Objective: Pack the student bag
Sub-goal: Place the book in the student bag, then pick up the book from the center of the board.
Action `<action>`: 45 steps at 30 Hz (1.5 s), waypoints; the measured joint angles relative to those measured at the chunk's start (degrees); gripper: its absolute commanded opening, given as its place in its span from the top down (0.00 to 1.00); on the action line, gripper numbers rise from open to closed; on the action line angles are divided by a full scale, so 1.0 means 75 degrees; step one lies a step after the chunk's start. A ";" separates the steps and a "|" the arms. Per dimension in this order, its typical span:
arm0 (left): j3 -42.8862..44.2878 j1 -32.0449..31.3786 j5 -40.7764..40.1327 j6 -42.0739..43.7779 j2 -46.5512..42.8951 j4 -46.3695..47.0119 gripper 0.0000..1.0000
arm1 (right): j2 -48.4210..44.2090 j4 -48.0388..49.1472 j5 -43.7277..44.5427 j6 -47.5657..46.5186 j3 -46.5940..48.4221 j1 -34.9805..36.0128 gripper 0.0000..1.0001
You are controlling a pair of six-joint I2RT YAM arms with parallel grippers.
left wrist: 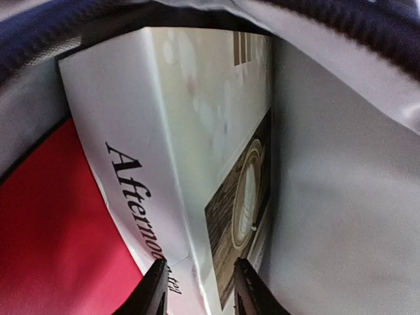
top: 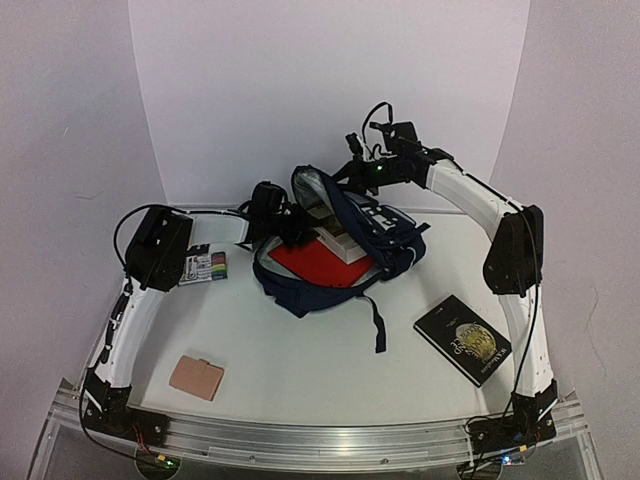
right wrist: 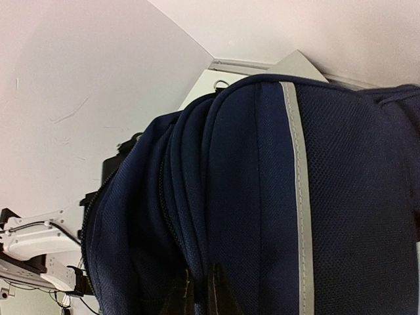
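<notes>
With the right tool [right wrist: 197, 295] pinching the bag [right wrist: 256, 197] open at 1 o'clock, the left tool [left wrist: 199, 289], narrow astride the white book [left wrist: 170, 131], hold unclear, should ease it deeper toward 3 o'clock.

Lab bench [top: 300, 370] with white backdrop [top: 330, 90]

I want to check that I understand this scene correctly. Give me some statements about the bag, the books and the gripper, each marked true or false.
1. The student bag lies open. True.
2. The black book is inside the bag. False: it lies on the table, to the right of the bag.
3. The right gripper pinches the bag's fabric. True.
4. The white book lies outside the bag. False: it is in the bag, beside a red item.
</notes>
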 measured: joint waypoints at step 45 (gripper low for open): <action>-0.1910 0.2438 -0.1353 0.3680 -0.3397 -0.3034 0.00 | -0.1371 0.0169 0.0775 -0.2135 -0.3071 -0.1374 0.22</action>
